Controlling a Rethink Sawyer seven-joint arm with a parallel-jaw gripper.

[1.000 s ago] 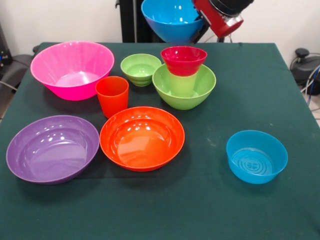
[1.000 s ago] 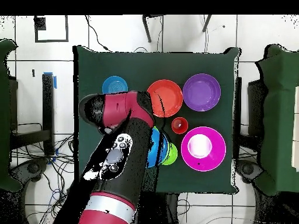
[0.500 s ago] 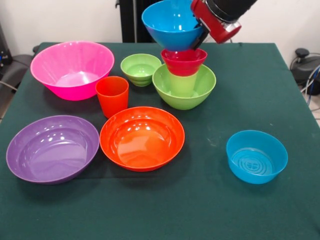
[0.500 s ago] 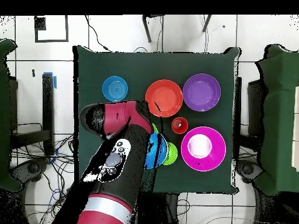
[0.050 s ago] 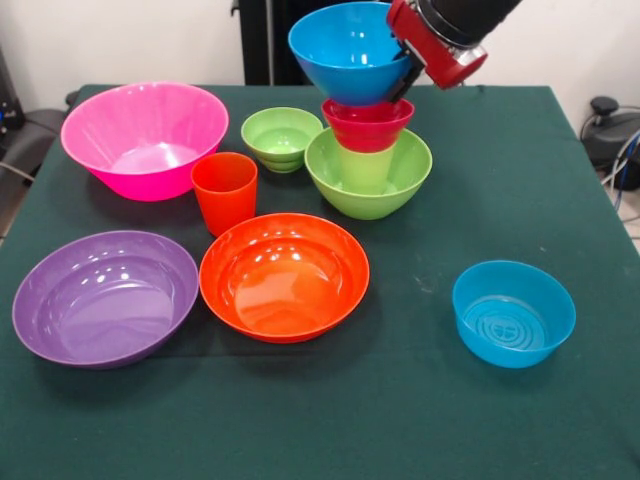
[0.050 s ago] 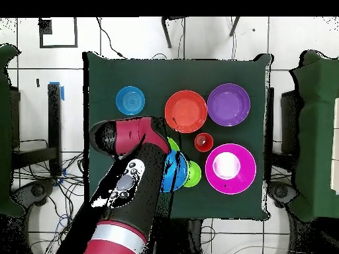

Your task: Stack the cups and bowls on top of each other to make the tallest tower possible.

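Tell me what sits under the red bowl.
The red bowl rests on a lime cup standing in the green bowl. The cup's base is hidden by that bowl's wall.

Your front camera sits raised at one edge of the desk (image 5: pixel 520 430) and looks down across it, close enough that the green cloth fills nearly the whole picture. Take the orange bowl (image 5: pixel 284 276) as your landmark: from here the purple bowl (image 5: pixel 104 297) lies to its left, the small blue bowl (image 5: pixel 513 312) to its right, and the arm (image 5: pixel 450 30) enters at the top edge beyond it. Your overhead camera hangs well above, looking straight down, so the desk (image 6: pixel 106 86) is ringed by tiled floor (image 6: pixel 126 40). There the orange bowl (image 6: pixel 186 111) has the purple bowl (image 6: pixel 228 104) on its right and the small blue bowl (image 6: pixel 130 100) on its left. Both views share most of the desk top.
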